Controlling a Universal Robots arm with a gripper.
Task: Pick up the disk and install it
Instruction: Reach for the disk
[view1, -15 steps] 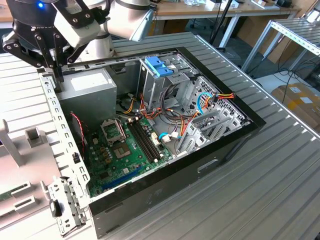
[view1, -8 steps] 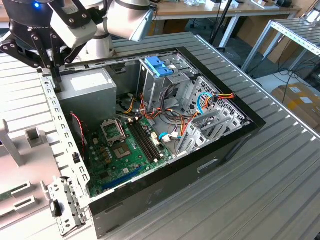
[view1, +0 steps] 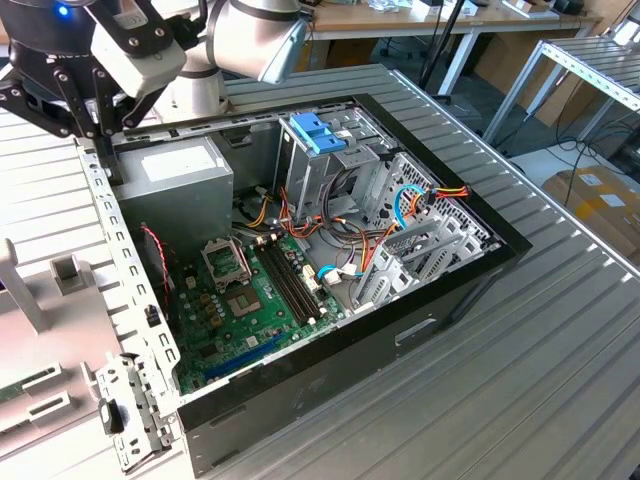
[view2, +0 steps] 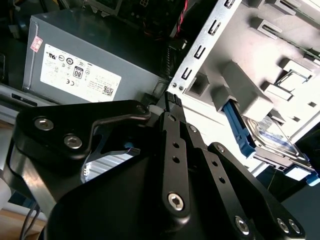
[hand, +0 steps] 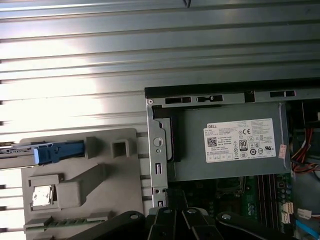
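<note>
Second wrist view: flat silver disk

white sticker with fine print and round marks on grey power-supply box; small pink sticker at its edge

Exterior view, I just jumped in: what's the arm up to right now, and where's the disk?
The arm's gripper is shut and holds nothing. It hangs at the edge of the open computer case, next to the grey power supply. The disk, with its blue side pieces, rests in a grey holder just outside the case and has not yet been picked up.
</note>
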